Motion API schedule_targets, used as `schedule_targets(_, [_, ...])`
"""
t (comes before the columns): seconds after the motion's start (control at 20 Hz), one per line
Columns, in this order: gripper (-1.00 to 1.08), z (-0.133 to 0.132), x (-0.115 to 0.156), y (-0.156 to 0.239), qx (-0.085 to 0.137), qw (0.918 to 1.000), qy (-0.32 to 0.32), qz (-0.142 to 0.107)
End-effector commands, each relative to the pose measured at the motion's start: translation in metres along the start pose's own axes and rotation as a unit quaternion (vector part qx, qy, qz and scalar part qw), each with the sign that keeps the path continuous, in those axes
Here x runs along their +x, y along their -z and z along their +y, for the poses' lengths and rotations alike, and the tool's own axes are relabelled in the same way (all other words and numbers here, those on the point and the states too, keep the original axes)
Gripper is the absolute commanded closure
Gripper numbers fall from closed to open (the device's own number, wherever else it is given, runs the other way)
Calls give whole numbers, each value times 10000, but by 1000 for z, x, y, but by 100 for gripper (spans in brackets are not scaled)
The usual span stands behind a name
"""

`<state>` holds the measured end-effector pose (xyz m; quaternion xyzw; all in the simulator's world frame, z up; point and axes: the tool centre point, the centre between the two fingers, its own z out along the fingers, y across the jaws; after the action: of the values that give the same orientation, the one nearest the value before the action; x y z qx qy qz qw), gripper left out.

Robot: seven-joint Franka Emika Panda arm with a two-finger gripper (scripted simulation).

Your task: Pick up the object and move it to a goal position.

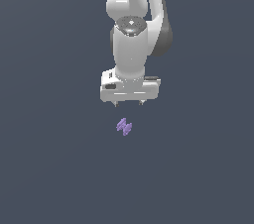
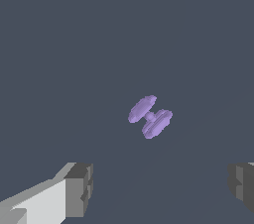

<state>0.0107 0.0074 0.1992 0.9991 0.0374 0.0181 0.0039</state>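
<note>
plain dark grey ground; the wide-spread, empty fingers (image 1: 129, 103) hang above the purple object (image 1: 124, 127).

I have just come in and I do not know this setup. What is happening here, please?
A white robot arm is working over a plain dark grey surface. Its white gripper points down with the fingers spread open and holds nothing. A tiny light-purple piece with two jagged lobes joined by a thin neck lies on the surface, close to the gripper but not yet between the fingers. The pick-up has not been made yet.
</note>
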Motion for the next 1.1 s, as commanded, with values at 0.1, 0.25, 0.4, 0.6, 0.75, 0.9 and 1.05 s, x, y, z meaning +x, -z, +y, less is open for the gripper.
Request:
schedule_targets(0.1, [-92,0,1,-3,5,10000,-94,-6])
schedule_targets(0.25, [-92,1,1,-7,11,9997,-244,-14])
schedule_targets(0.4, [-92,2,3,-13,20,9990,-457,-25])
schedule_targets(0.6, [-92,4,5,-23,31,9965,-839,-45])
schedule_targets(0.75, [-92,5,7,-34,38,9927,-1201,-65])
schedule_targets(0.9, [-92,8,9,-46,41,9867,-1624,-88])
schedule_targets(1.05, [-92,10,10,-58,38,9785,-2057,-111])
